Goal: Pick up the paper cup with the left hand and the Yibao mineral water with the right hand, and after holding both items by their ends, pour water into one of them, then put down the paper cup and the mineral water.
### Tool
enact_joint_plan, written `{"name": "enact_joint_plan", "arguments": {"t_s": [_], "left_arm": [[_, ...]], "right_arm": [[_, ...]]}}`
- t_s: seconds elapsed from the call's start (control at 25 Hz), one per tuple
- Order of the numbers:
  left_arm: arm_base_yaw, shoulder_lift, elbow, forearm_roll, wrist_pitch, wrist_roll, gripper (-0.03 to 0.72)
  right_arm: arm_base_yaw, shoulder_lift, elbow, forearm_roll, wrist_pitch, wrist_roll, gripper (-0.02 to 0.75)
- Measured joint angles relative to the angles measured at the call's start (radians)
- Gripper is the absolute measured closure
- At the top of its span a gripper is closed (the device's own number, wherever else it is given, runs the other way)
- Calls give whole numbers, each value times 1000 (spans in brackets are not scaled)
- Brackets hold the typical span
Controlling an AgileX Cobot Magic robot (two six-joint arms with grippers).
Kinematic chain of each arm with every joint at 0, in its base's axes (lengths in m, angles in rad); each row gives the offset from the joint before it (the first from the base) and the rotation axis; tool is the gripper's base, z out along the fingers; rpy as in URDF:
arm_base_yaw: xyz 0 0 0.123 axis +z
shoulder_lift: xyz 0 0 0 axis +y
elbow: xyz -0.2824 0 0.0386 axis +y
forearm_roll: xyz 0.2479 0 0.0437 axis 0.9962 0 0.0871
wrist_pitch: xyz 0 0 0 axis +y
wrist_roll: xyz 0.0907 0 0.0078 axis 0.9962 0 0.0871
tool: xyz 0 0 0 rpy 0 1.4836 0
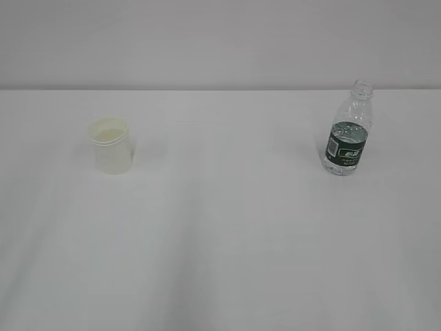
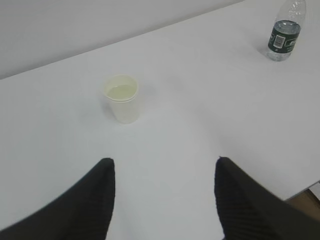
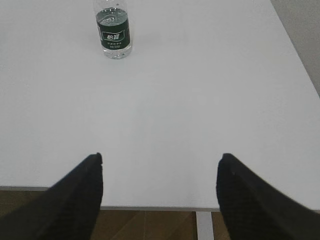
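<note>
The table [image 1: 220, 241] carries the bottle [image 1: 348, 131] upright at far right and the cup [image 1: 111, 145] upright at left, well apart. Left gripper [image 2: 162, 167] and right gripper [image 3: 160, 165]: jaws wide, empty. Step: approach; each arm must advance to its item.

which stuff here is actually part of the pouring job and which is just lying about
Part of the job:
- paper cup, upright on the left
- Yibao mineral water, upright on the right, capless
- left gripper, open, holding nothing
- right gripper, open, holding nothing

Just lying about:
- nothing loose; only the white table under both items
</note>
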Motion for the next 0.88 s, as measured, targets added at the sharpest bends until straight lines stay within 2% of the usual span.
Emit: {"name": "enact_joint_plan", "arguments": {"t_s": [0.48, 0.88], "left_arm": [[0, 0, 51, 0, 9, 0, 239], [0, -11, 51, 51, 104, -97, 239]], "right_arm": [[0, 0, 0, 0, -2, 0, 200], [0, 0, 0, 0, -4, 0, 200]]}}
